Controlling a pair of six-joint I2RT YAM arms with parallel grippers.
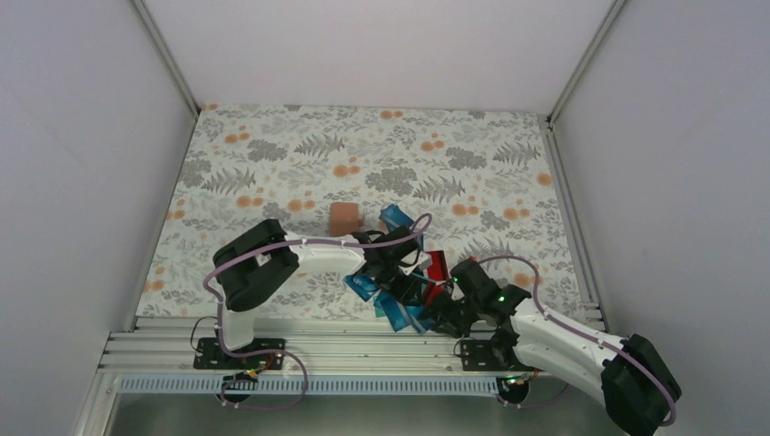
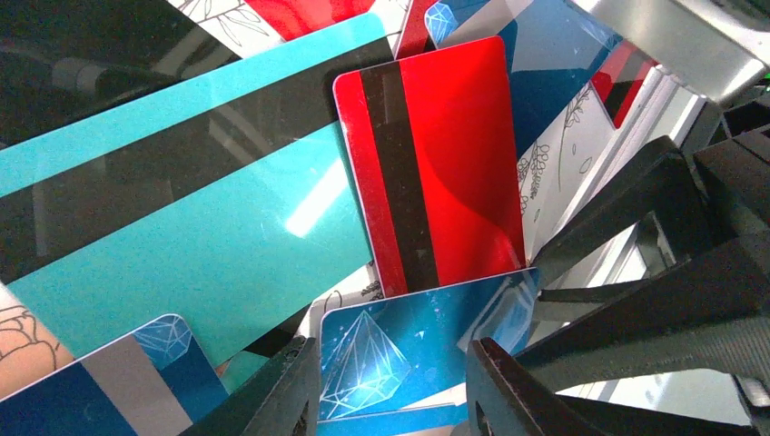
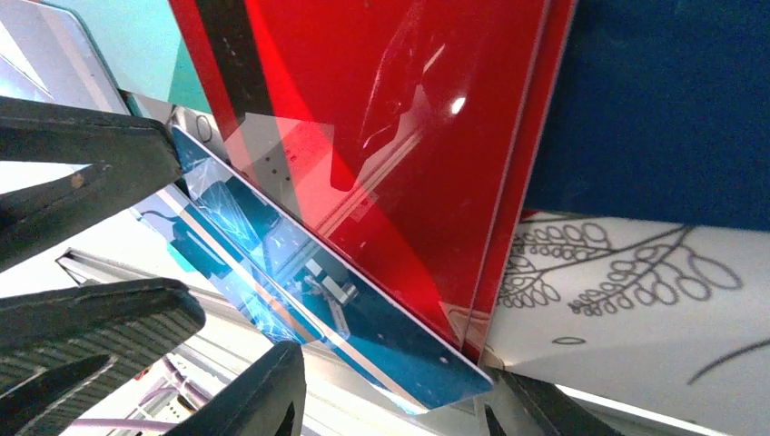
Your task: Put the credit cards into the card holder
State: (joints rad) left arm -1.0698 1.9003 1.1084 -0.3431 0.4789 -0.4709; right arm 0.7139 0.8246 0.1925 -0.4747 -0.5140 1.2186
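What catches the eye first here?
A jumbled heap of glossy red, teal and blue credit cards sits at the near middle of the floral cloth, with the left gripper and right gripper both down in it. The tan card holder lies flat just beyond.

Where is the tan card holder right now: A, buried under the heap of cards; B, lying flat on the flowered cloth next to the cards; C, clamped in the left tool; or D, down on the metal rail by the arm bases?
B: the top view shows the card holder lying flat and uncovered on the flowered cloth, on the far side of the heap of credit cards.
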